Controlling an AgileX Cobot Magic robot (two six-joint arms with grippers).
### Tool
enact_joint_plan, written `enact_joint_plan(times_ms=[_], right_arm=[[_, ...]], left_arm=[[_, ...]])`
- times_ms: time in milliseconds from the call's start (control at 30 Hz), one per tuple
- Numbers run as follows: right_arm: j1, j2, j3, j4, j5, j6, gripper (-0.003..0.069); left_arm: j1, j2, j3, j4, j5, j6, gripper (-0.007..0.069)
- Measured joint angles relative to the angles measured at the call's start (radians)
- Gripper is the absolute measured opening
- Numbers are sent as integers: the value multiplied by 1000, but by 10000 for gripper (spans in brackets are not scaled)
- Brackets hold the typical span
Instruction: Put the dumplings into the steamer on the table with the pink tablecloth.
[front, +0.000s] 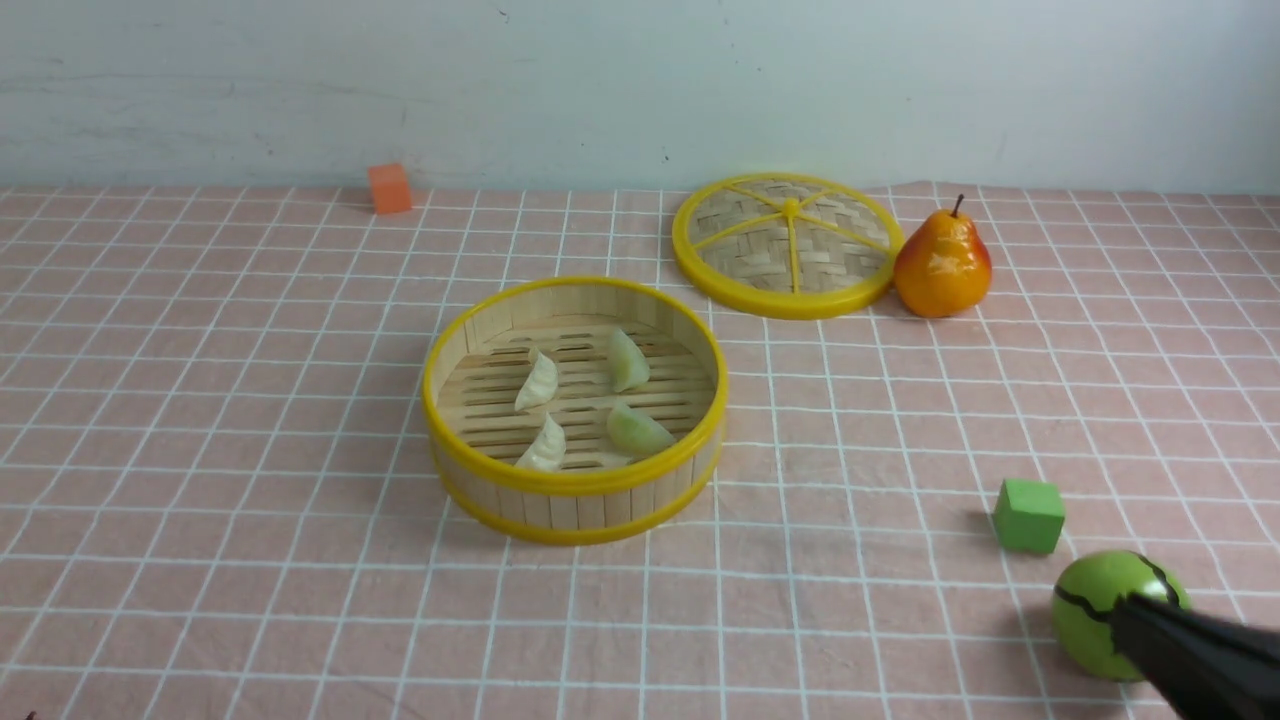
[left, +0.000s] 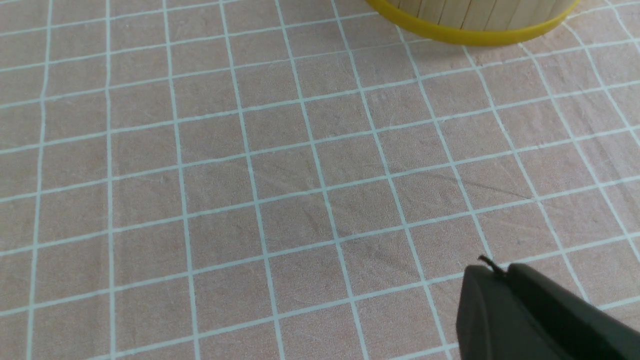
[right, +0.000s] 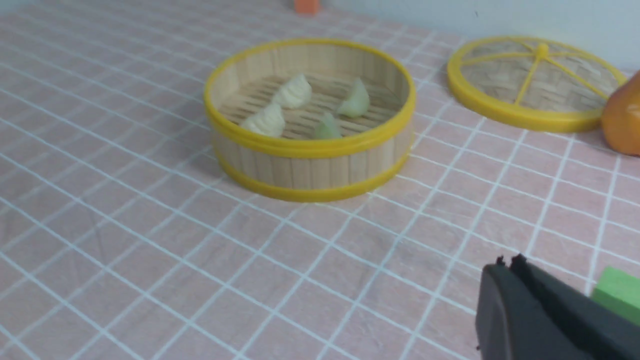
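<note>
Front view: four dumplings (front: 538, 382) inside steamer (front: 575, 482) (none on cloth (front: 200, 420)).
Left gripper (left: 502, 271): closed up, holding nothing.
Right gripper (right: 507, 263): closed up, holding nothing.
Remaining: nothing, I judge.

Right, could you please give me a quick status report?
Left gripper shut, empty. Right gripper shut, empty. Four dumplings inside steamer. Lid lies apart; nothing obstructing.

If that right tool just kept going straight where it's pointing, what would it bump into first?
Probably the steamer, beyond the bare stretch of pink tablecloth ahead of the right tool. Depth is unclear.
</note>
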Motion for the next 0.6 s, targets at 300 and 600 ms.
enact_joint_plan(times_ms=[300, 600], right_arm=[[-8, -361, 128, -84, 58, 0, -5], [-305, -496, 128, 103, 360, -5, -2]], left_arm=[[0, 0, 0, 0, 0, 0, 49], [0, 0, 0, 1, 0, 0, 57]])
